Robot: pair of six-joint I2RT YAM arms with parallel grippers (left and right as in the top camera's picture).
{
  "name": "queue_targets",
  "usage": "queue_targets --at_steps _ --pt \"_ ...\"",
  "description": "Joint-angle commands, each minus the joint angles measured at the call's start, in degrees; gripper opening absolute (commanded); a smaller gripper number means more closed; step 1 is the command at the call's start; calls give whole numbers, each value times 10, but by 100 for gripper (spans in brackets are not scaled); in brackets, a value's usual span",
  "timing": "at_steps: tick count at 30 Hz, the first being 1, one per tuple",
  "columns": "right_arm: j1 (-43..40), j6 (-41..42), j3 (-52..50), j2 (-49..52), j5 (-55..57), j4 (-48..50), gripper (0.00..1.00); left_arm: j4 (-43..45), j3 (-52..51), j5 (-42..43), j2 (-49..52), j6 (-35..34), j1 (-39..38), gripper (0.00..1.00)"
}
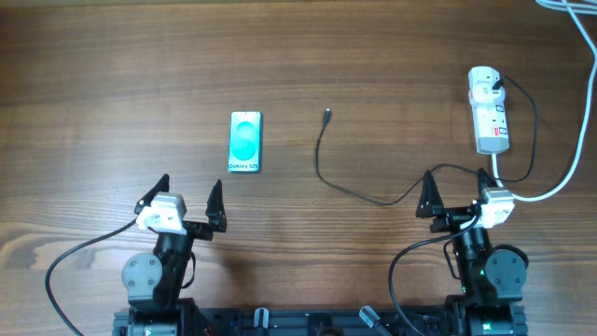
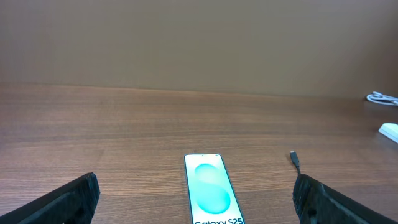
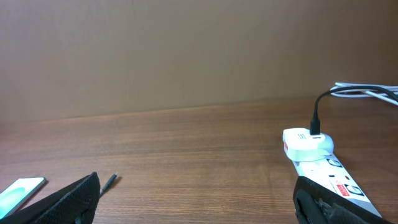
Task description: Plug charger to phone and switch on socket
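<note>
The phone [image 1: 244, 142] lies flat on the wooden table, turquoise screen up, white text strip toward me; it also shows in the left wrist view [image 2: 211, 194] and at the left edge of the right wrist view [image 3: 18, 190]. The charger cable [image 1: 350, 183] curves from its dark connector tip [image 1: 327, 116] rightward to the socket [image 1: 489, 112], a white power strip with a white adapter plugged in at its far end [image 3: 308, 144]. My left gripper [image 1: 189, 194] is open and empty, just in front of the phone. My right gripper [image 1: 456, 191] is open and empty, in front of the socket.
A thick white lead [image 1: 569, 177] runs from the socket's near end along the table's right side to the far right corner. The connector tip shows in the left wrist view [image 2: 293, 158] and the right wrist view [image 3: 110, 182].
</note>
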Motion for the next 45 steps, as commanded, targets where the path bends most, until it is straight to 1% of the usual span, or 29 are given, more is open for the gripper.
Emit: queue_targets --at_steps 1,35,37,39,45 --pt "2 0 -1 3 10 1 100 2 -6 -3 -6 7 5 100" --pt "2 0 -1 3 10 1 100 2 -6 -3 -6 7 5 100" --pt "2 0 -1 3 10 1 100 2 -6 13 -6 6 5 100" --pt "2 0 -1 3 10 1 100 4 -6 21 -6 -25 5 100" --pt "2 0 -1 3 10 1 100 3 4 43 9 -44 5 100"
